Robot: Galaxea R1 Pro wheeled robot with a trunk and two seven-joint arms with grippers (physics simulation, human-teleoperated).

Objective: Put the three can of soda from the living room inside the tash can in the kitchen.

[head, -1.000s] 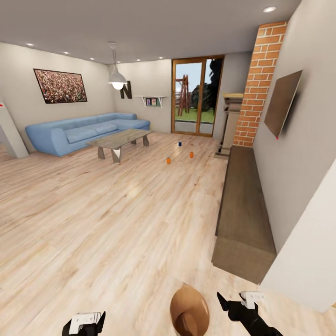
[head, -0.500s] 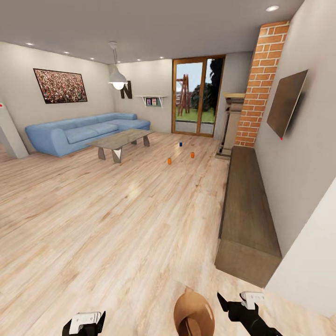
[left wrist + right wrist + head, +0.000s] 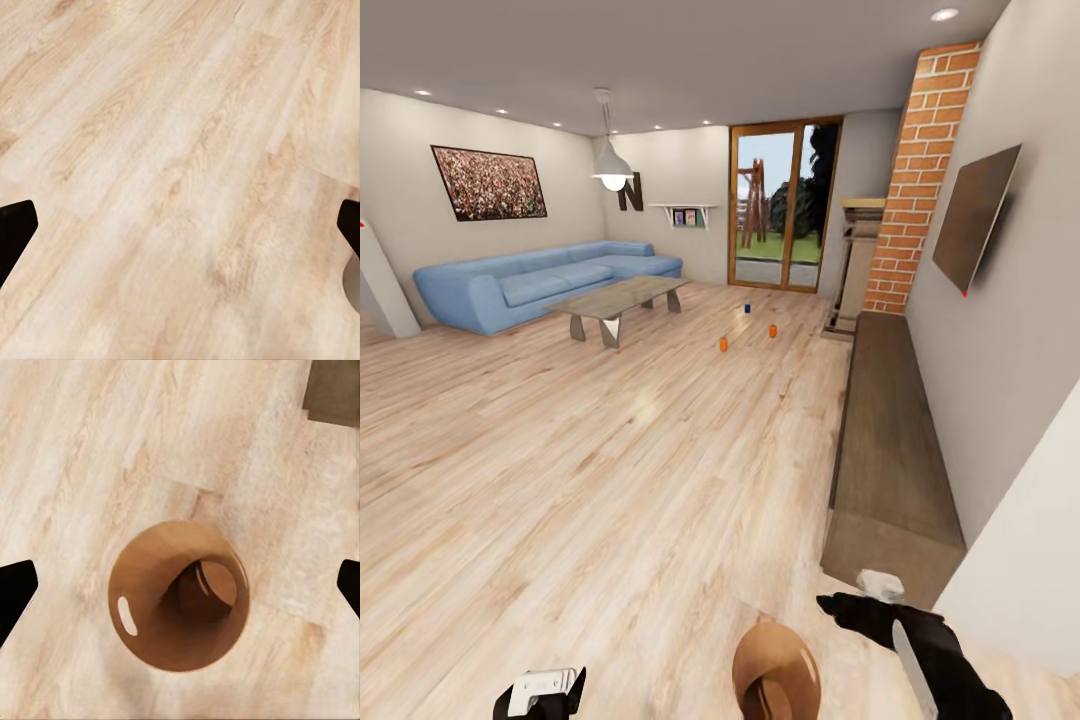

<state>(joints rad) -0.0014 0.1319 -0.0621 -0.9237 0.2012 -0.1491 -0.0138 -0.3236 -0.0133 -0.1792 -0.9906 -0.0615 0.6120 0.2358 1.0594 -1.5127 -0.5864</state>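
Room: living room, seen in the head view; light wood plank floor (image 3: 560,470), blue sofa (image 3: 530,285) along the far left wall, red brick chimney (image 3: 915,180) at right, wood-framed glass doors (image 3: 780,205) at the far end.
Soda cans: three are seen standing on the floor, far from the robot, between the low table (image 3: 618,300) and the chimney. Dark blue can (image 3: 746,309) is farthest; orange can (image 3: 772,331) is to its right and nearer; second orange can (image 3: 723,345) is nearest. All are apart from each other. Detail is too small to be read.
Trash can: trash can (image 3: 775,672) is seen on the floor close in front of the robot, mouth tilted toward the camera, brown inner wall exposed. In the right wrist view the trash can (image 3: 178,604) is looked into from above; no can is seen in it.
Right end effector: right end effector (image 3: 835,607) is held above the floor just right of the bin rim. In the right wrist view the fingertips (image 3: 15,589) are spread wide at the frame edges; nothing is gripped, the bin is not touched.
Left end effector: left end effector (image 3: 540,695) is seen low at the frame's bottom edge. In the left wrist view the fingertips (image 3: 13,236) are spread wide over bare floor; released, nothing held.
Other: long dark wooden bench (image 3: 885,440) along the right wall, dark panel (image 3: 972,215) mounted above it.
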